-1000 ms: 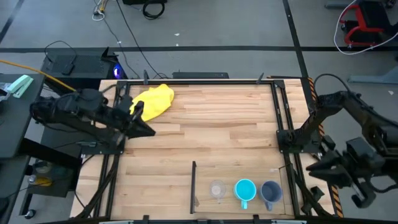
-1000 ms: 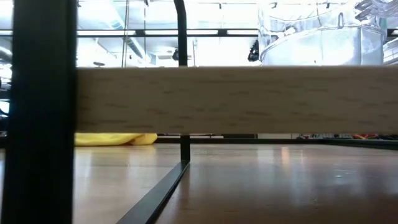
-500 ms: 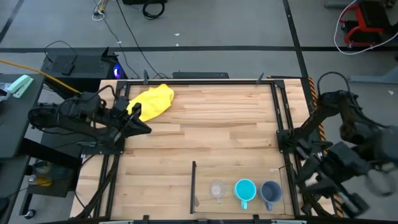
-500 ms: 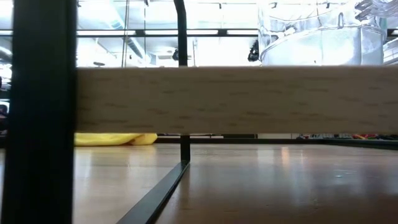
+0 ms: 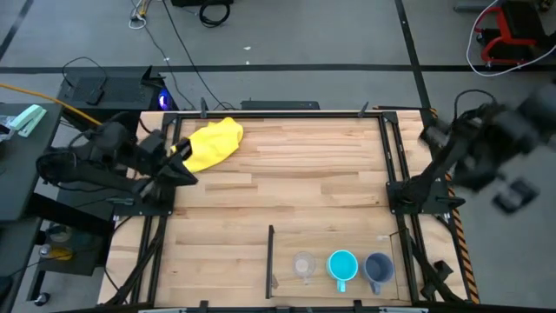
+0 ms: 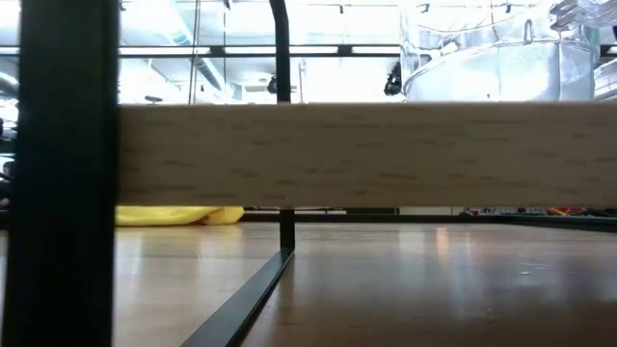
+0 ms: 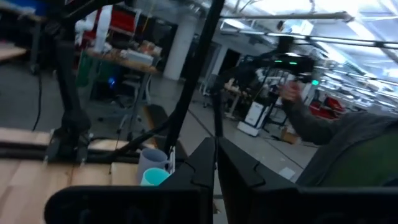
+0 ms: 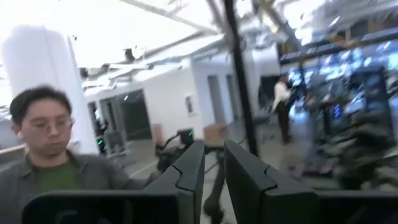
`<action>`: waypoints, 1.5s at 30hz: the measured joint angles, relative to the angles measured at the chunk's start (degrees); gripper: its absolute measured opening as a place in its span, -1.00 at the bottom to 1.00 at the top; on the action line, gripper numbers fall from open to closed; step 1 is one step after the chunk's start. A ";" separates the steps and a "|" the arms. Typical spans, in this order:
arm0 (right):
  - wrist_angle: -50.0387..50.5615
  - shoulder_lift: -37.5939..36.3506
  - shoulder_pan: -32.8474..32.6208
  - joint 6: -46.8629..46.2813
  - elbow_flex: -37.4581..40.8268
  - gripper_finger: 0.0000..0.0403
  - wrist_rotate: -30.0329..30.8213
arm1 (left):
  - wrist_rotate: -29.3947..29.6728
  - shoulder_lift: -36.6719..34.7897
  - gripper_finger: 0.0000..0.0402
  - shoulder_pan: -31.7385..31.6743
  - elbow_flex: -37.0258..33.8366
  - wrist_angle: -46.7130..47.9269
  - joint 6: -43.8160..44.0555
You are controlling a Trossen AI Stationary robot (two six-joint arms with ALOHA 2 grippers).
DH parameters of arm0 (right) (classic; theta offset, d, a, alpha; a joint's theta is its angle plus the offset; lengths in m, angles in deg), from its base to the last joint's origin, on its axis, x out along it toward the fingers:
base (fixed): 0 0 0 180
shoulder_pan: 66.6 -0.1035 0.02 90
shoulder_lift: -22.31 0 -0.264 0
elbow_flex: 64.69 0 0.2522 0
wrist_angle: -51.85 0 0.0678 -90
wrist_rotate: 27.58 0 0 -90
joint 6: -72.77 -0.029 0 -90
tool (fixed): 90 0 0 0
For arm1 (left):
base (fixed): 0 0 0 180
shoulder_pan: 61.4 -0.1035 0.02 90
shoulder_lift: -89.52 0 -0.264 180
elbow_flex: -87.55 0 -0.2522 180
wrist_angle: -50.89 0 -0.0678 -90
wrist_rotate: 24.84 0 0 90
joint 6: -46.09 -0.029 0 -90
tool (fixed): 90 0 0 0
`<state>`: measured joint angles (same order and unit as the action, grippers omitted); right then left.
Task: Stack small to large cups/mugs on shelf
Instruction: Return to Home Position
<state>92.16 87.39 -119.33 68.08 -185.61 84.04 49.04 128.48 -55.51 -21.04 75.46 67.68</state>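
Right gripper (image 8: 214, 148) is a little apart and empty, left gripper (image 7: 216, 144) pinched together, because three cups (image 5: 342, 264) already line the lower-right shelf (image 5: 330, 236).

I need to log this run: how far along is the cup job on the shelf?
Done: the clear cup, cyan mug and grey-blue mug stand in a row on the shelf, small to large. In hand: nothing; the left gripper hangs by the yellow cloth, the right gripper is off the table's right edge, both empty. Left: likely only parking the arms.
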 joint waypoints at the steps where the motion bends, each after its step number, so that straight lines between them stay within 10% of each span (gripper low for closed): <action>1: 0.88 -1.78 0.45 0.90 0.03 -0.66 0.03 | -1.32 -0.78 -0.89 -0.81 0.00 0.04 -0.21; 9: 2.00 -17.96 1.69 2.14 9.48 -0.66 2.59 | -3.66 -8.92 -0.83 -5.32 0.04 3.96 -2.45; 17: -16.80 -33.79 1.70 -2.70 38.83 -0.66 6.85 | -2.94 -14.02 -0.85 -6.11 -0.66 6.12 -1.19; 26: -42.01 -44.27 1.69 -3.10 65.96 -0.66 5.24 | -2.78 -22.97 -0.87 -6.10 -23.84 -14.24 7.19; 36: -62.13 -51.73 5.70 1.55 83.24 -0.66 5.71 | 1.26 -38.34 -0.83 -6.10 -32.27 -15.48 5.51; 45: -68.73 -54.73 16.81 8.20 90.51 -0.66 5.76 | 4.61 -38.42 -0.88 -6.11 -31.89 -10.08 0.51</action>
<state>23.42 32.66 -102.52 76.28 -95.10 89.80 53.65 90.06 -61.62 -52.93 65.39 68.18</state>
